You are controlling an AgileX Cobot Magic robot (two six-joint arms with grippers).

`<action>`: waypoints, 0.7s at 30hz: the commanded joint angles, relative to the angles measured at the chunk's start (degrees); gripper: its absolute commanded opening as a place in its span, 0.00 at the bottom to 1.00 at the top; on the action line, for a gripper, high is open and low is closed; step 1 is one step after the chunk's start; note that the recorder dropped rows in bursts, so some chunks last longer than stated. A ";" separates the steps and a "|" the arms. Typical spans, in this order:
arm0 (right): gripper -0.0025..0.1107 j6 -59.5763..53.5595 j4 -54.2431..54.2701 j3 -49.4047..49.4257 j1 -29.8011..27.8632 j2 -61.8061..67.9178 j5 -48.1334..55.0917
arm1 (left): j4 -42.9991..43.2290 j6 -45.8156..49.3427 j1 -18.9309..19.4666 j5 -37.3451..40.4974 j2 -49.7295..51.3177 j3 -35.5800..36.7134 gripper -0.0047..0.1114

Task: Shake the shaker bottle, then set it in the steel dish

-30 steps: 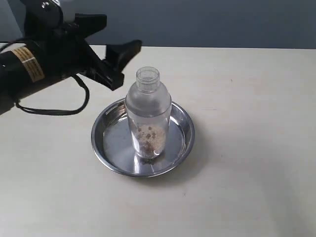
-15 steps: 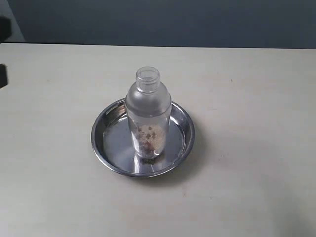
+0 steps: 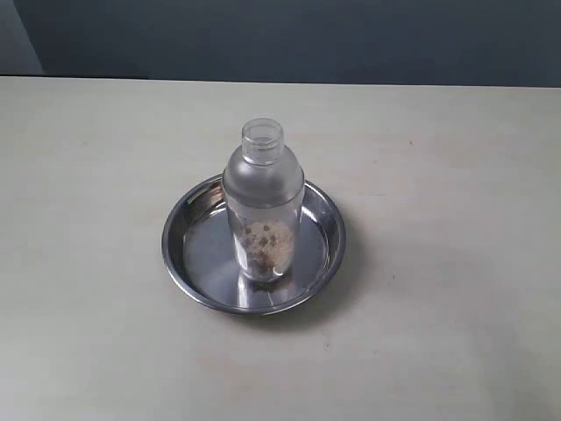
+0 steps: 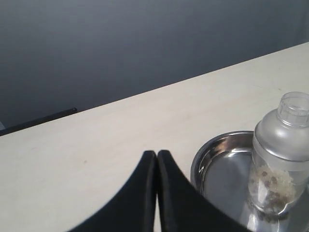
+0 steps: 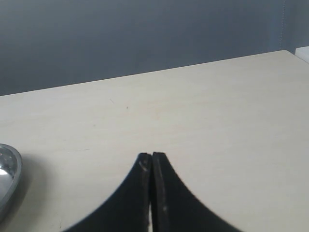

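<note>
Inside the steel dish (image 3: 203, 254) the shaker bottle (image 3: 263, 210) stands upright on the flat bottom, near the centre and clear of the rolled rim all round. Judgement: the flat centre is the only stable seat, since the sloping sides would tip a base set against them. Cap (image 3: 263, 140) is on top. Brown granules (image 3: 266, 241) lie heaped at the bottle's base, at rest, which fits a bottle nobody is holding. Dish sits directly on the bench (image 3: 438, 175), nothing else near it. Neither arm shows in the exterior view. Left fingers (image 4: 145, 193) are pressed tip to tip with no gap and nothing between them; in the left wrist view the bottle and dish lie off to one side, apart from the tips, no contact. Right fingers (image 5: 161, 193) are likewise closed together and empty, over bare bench, with only a sliver of the dish rim at the edge of that view. Judgement: both arms are parked away so that nothing can knock the tall, light bottle; placement looks complete and the task reads as finished, shaking itself not verifiable from this moment.
</note>
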 commanded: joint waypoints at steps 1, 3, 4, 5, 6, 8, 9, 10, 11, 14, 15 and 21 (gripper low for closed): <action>0.01 -0.11 -0.02 0.07 -0.18 -0.27 -0.43 | -1.16 -0.15 0.28 -5.50 -3.71 4.61 0.05; 0.01 -0.11 -0.02 0.07 -0.18 -0.27 -0.43 | -1.91 -0.15 0.28 -9.59 -6.12 8.35 0.05; 0.01 -0.11 -0.02 0.07 -0.18 -0.27 -0.43 | -2.21 -0.15 0.28 -11.32 -7.32 10.50 0.05; 0.01 -0.11 -0.02 0.07 -0.18 -0.27 -0.43 | -2.71 -0.15 0.43 -12.48 -8.23 12.14 0.05; 0.01 -0.11 -0.02 0.07 -0.18 -0.27 -0.43 | -3.78 -0.02 0.70 -13.62 -9.09 14.11 0.05; 0.01 -0.11 -0.02 0.07 -0.18 -0.27 -0.43 | -7.40 0.25 2.14 -16.18 -10.98 17.87 0.05; 0.01 -0.11 -0.02 0.07 -0.18 -0.27 -0.43 | -9.01 0.25 3.10 -17.75 -11.81 19.76 0.05; 0.01 -0.11 -0.02 0.07 -0.18 -0.27 -0.43 | -10.66 0.25 4.20 -19.43 -12.59 21.64 0.05; 0.01 -0.11 -0.02 0.07 -0.18 -0.27 -0.43 | -12.30 0.25 5.16 -21.46 -13.21 23.10 0.05; 0.01 -0.11 -0.02 0.07 -0.18 -0.27 -0.43 | -16.63 0.25 8.59 -27.07 -15.64 28.15 0.05; 0.01 -0.11 -0.02 0.07 -0.18 -0.27 -0.43 | -17.07 0.25 9.51 -28.51 -16.54 29.75 0.05; 0.01 -0.11 -0.02 0.07 -0.18 -0.27 -0.43 | -23.38 9.23 13.67 -29.63 -21.09 35.79 0.05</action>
